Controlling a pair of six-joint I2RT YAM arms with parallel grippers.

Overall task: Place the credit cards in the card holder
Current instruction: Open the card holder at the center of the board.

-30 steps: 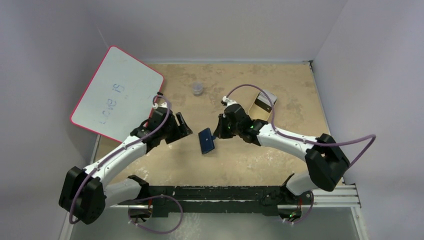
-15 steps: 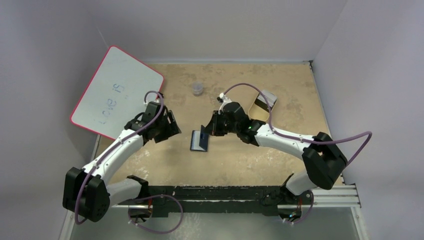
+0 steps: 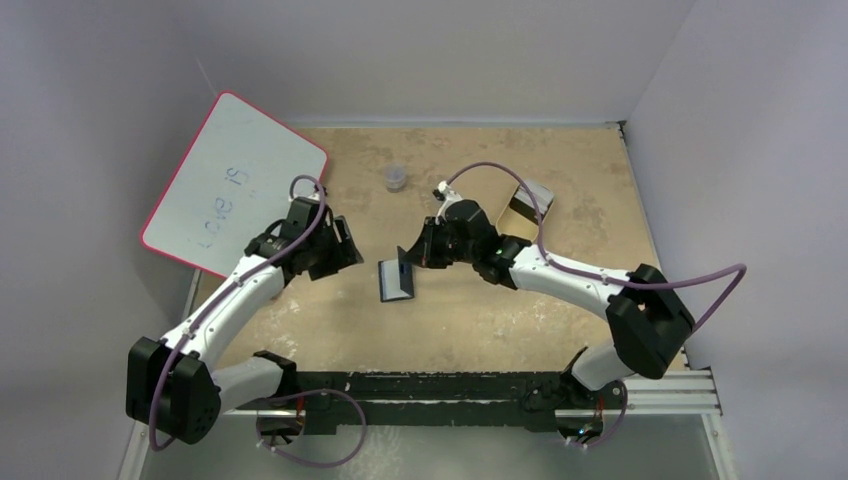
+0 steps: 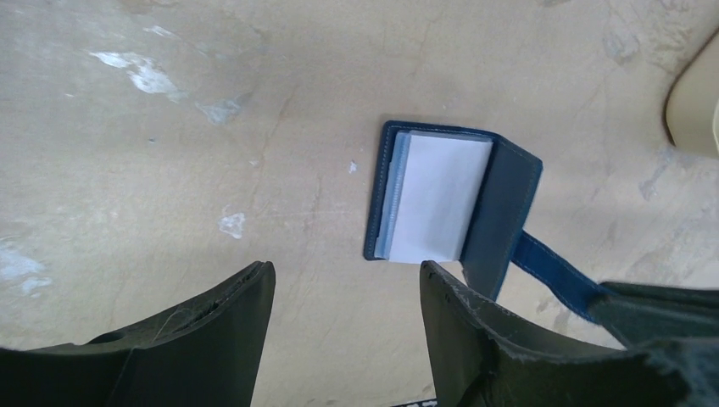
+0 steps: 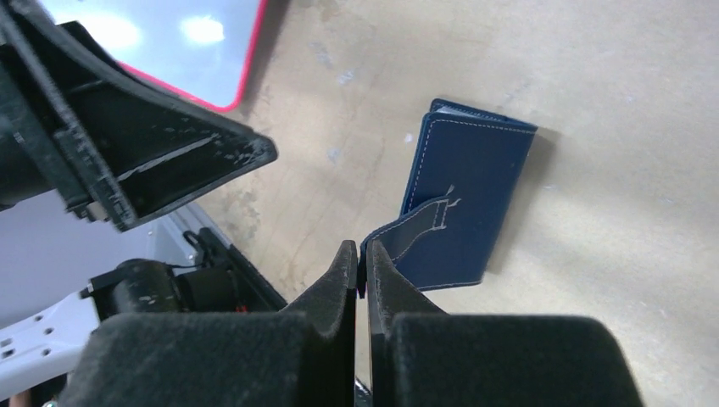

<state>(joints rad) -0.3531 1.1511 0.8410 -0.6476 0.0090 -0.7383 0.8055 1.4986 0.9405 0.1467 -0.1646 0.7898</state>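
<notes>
On a scuffed tan surface (image 3: 560, 300) boxed in by pale walls (image 3: 450, 60), a navy card holder (image 3: 397, 281) lay near the middle, between the two arms and a little toward the left one. Its lower half rested flat on the surface while the upper flap (image 4: 500, 212) stood raised and tilted. A pale grey-white card (image 4: 441, 199) lay on the inner face of the lower half, against the lighter blue-grey edge; whether it sat tucked inside a pocket could not be told.

The right pincer (image 5: 360, 254) was clamped tight on the end of the holder's snap tab (image 5: 415, 229), the strap running taut from the flap up to the closed fingers. The left pincer (image 4: 348, 275) hung just to the left of the holder with its fingers spread wide and nothing between them, clear of the holder.

Farther out, a pink-edged whiteboard (image 3: 232, 185) with faint handwriting leaned at the far left corner. A small clear jar (image 3: 396, 178) stood near the far edge, and a tan tray (image 3: 525, 208) sat to the right beyond the right arm.
</notes>
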